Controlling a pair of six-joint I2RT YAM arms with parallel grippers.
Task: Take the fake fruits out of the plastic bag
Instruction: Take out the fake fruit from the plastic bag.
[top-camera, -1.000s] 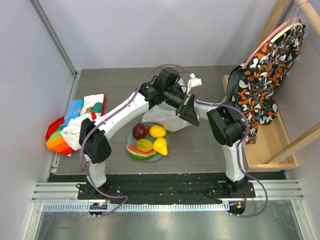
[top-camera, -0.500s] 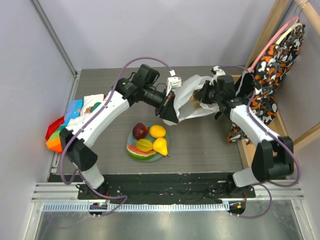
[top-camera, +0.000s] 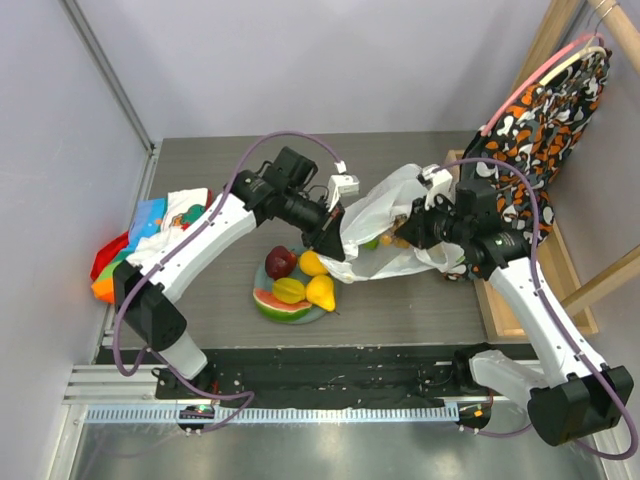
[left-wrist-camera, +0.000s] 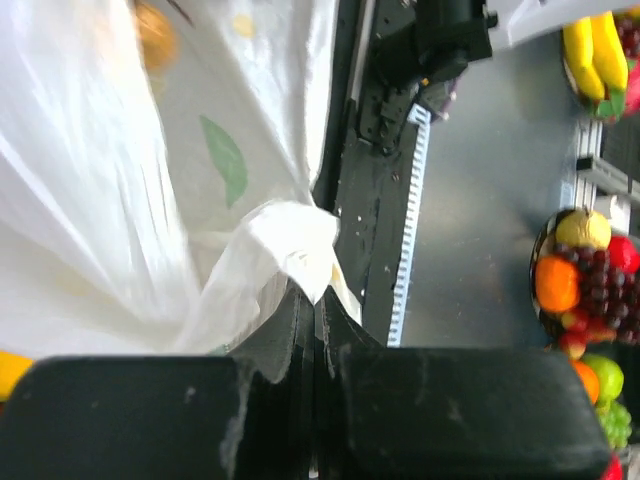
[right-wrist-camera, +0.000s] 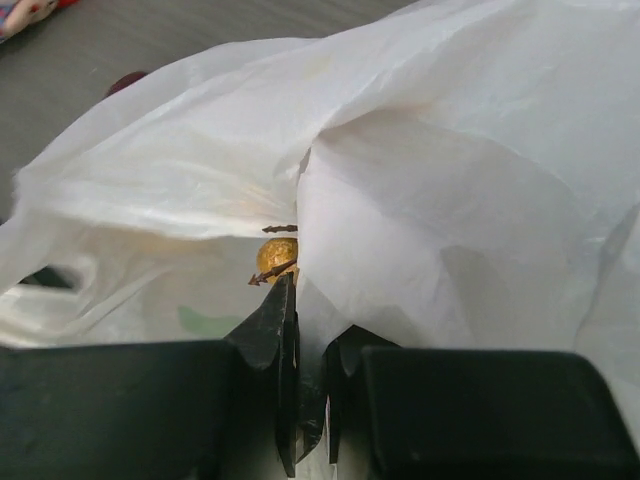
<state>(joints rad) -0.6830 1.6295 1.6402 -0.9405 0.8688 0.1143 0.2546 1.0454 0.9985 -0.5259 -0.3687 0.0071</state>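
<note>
Top view: the plastic bag (top-camera: 385, 200) is hanging stretched just beyond the plate (top-camera: 259, 272), which is holding fake fruits (top-camera: 290, 290). Left wrist: the left gripper (left-wrist-camera: 315, 305) is clamping a bag fold. Right wrist: the right gripper (right-wrist-camera: 305, 320) is pinching film; a tan ball (right-wrist-camera: 277, 255), probably inside, is calling for tipping plateward.

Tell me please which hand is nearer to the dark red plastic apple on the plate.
Left. The left hand pinches the thin white plastic bag just right of the dark red plastic apple; the right hand grips the bag farther right.
</note>
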